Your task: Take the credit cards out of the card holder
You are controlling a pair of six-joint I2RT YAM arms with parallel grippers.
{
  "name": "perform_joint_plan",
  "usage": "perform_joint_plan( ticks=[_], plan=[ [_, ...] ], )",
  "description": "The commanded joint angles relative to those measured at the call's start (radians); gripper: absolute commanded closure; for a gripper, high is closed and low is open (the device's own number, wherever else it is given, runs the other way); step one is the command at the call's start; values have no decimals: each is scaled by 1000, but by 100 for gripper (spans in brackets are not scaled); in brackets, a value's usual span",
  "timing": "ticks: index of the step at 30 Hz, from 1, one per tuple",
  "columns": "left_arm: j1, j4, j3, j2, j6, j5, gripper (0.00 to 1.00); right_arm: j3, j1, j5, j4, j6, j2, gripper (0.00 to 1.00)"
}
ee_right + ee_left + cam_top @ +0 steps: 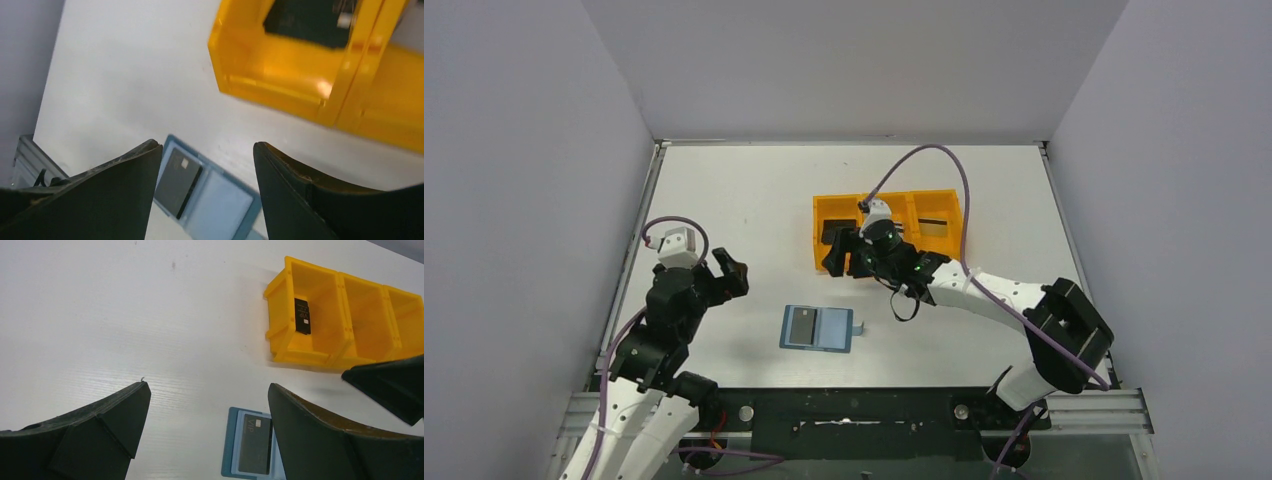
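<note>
The teal-blue card holder (817, 328) lies open and flat on the table, near the front middle. A black card (802, 326) sits in its left half; the right half shows only a light pocket. The holder (231, 450) and this card (255, 445) also show in the left wrist view, and the holder (225, 207) and card (177, 182) in the right wrist view. My left gripper (729, 275) (207, 387) is open and empty, left of and behind the holder. My right gripper (838, 256) (207, 150) is open and empty, above the table between the holder and the tray.
An orange three-compartment tray (817, 215) stands behind the holder. A black card (834, 232) (302, 316) (305, 20) lies in its left compartment, and a card with a dark stripe (934, 224) in its right one. The right arm's cable arcs over the tray.
</note>
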Motion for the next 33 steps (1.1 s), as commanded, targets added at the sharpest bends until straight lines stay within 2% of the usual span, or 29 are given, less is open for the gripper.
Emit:
perform_joint_plan(
  ticks=[1,4,8,10,13,16,19,21,23,27,33],
  plan=[
    [8,38,10,8,11,19,11,-114,61,18,29,370,-26,32],
    [9,41,7,13,11,22,11,-65,115,125,-99,373,-20,29],
    [10,42,7,38,8,32,10,38,201,412,-403,493,10,20],
    [10,45,7,55,8,43,10,52,193,451,-503,576,19,3],
    [10,59,6,82,10,97,10,-18,190,421,-416,557,-36,2],
    [10,86,0,116,23,178,10,-144,191,376,-234,542,-117,2],
    [10,72,13,148,-8,193,10,-237,186,296,-61,508,-160,2],
    [10,78,7,154,-63,242,11,-247,183,245,-20,510,-155,2],
    [10,126,-43,161,-121,317,17,-230,189,219,-10,511,-136,0],
    [10,133,-67,227,-242,365,30,-205,204,175,0,549,-87,10],
    [10,264,-142,351,-295,515,45,-192,230,65,106,561,8,32]
  ],
)
